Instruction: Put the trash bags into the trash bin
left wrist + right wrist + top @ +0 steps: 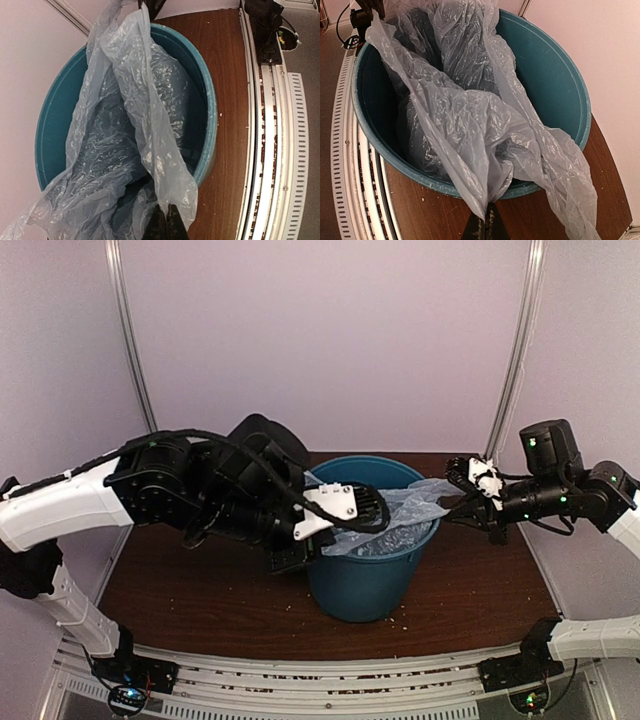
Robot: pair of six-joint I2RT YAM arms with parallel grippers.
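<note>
The trash bin [362, 575] is a round teal bucket in the middle of the table. The trash bag [405, 512], a thin pale blue-grey film, hangs down inside it, and one flap spills over the right rim. My left gripper [384, 517] reaches over the bin's left side. In the left wrist view that gripper [167, 222] is shut on a fold of the bag [125, 150] above the bin [212, 115]. My right gripper [453, 504] sits just outside the right rim. Seen from the right wrist, it [488, 225] pinches the bag's edge [470, 115] beyond the bin [555, 75].
The brown wooden table [200, 590] is speckled with crumbs. A slotted metal rail [330, 680] runs along its near edge and carries both arm bases. Pale walls with metal corner posts [130, 340] close in the back and sides.
</note>
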